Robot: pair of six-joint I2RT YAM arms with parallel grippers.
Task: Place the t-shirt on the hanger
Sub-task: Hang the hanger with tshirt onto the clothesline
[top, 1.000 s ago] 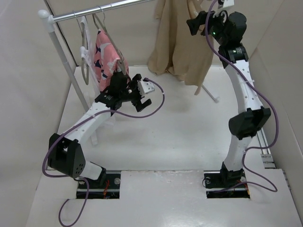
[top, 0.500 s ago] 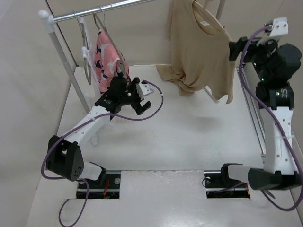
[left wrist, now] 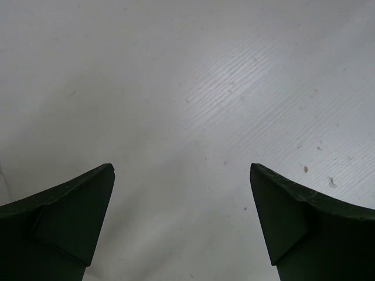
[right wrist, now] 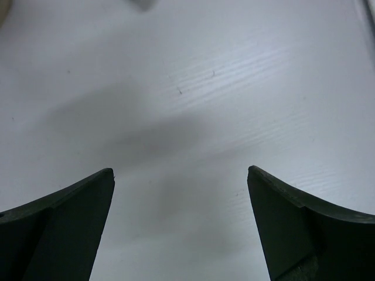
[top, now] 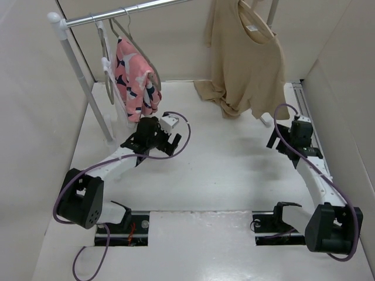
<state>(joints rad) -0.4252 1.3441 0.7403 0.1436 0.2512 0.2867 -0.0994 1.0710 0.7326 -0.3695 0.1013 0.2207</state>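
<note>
Risk: t-shirt (top: pixel 249 64) looks lopsided on hanger (top: pixel 246 7) at right end of rail (top: pixel 117 13) (could slide off), left gripper (left wrist: pixel 181 170) and right gripper (right wrist: pixel 180 171) wide apart, empty, well below rail.

hanger (top: pixel 246 9) hook cropped, t-shirt (top: pixel 246 64) covering rest

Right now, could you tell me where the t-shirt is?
Top view, upper right: the t-shirt hangs right of the pink garment, hem on the table.

Top view: high, rear, facing down over table (top: pixel 234 175). Wrist views: close above same table, fingers (left wrist: pixel 58 228) in lower corners.
</note>
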